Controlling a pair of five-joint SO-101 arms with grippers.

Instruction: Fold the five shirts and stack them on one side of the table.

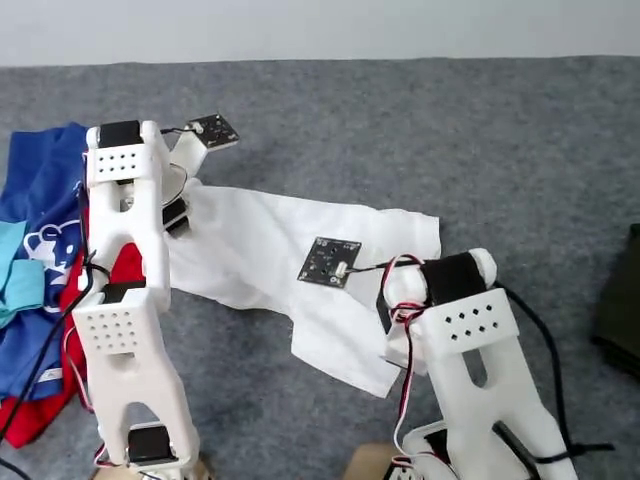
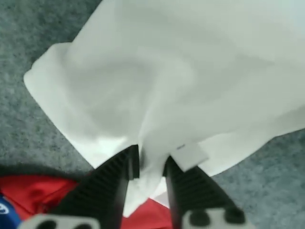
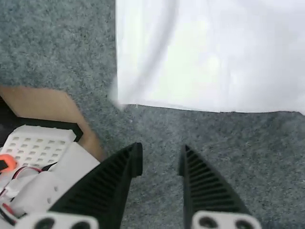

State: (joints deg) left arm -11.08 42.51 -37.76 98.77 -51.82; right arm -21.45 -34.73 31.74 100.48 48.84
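A white shirt (image 1: pixel 290 250) lies spread and rumpled on the grey table cover (image 1: pixel 450 130). My left gripper (image 2: pixel 151 164) is shut on a bunched fold at the white shirt's (image 2: pixel 190 71) edge, next to the pile; in the high view the left gripper (image 1: pixel 178 218) sits at the shirt's left end. Above bare cover, my right gripper (image 3: pixel 162 160) stands open with nothing between its fingers, just short of the straight edge of the white shirt (image 3: pixel 214 57). The right arm (image 1: pixel 460 320) is over the shirt's near right corner.
A pile at the left holds a blue shirt (image 1: pixel 40 190), a teal one (image 1: pixel 20 280) and a red one (image 1: pixel 125 268). A red shirt (image 2: pixel 33 195) shows under the left gripper. A black object (image 1: pixel 620 300) sits at the right edge. The far side of the cover is bare.
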